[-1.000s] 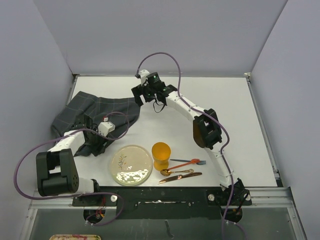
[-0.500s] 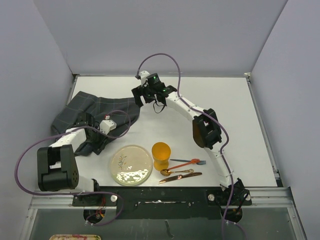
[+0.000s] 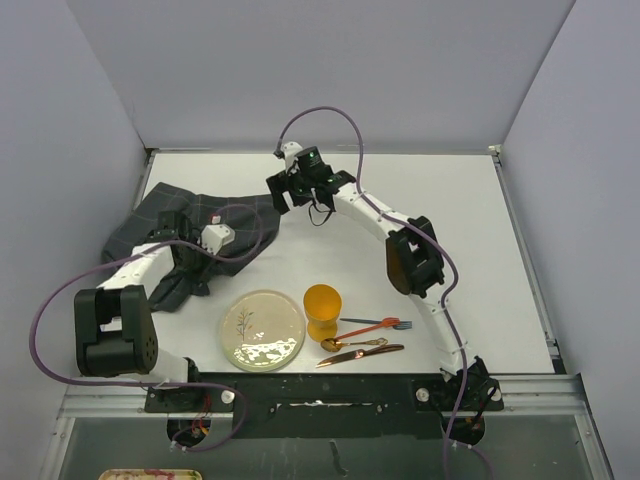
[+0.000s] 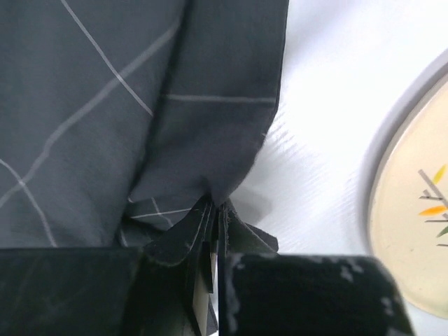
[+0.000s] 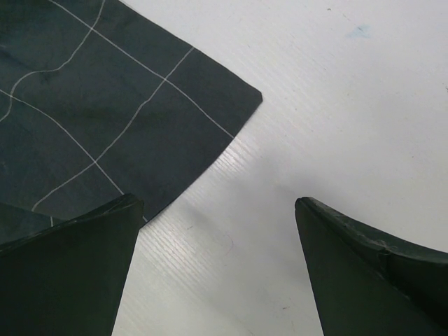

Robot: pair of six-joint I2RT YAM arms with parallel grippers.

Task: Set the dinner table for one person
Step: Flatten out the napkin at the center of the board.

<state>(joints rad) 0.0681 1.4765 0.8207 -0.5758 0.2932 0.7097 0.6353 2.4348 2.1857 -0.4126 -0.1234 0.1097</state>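
Observation:
A dark grey cloth (image 3: 190,215) with a thin light grid lies crumpled at the left of the white dinner table (image 3: 450,220). My left gripper (image 3: 188,270) is at the cloth's near edge. In the left wrist view it (image 4: 217,269) is shut on a bunched fold of the cloth (image 4: 105,105). My right gripper (image 3: 284,192) hovers open by the cloth's far right corner. In the right wrist view that corner of the cloth (image 5: 91,119) lies beyond the left finger, with only bare table (image 5: 336,105) between the gripper's (image 5: 217,201) fingers.
A cream plate (image 3: 262,329) sits near the front edge, its rim (image 4: 392,161) just right of the left gripper. An orange cup (image 3: 322,310) stands beside it. A red and blue fork (image 3: 375,325), a gold spoon (image 3: 352,343) and a knife (image 3: 360,354) lie to its right.
My left gripper has shut on the cloth's near edge and shifted a little away from the plate, towards the back. The right arm has hardly moved.

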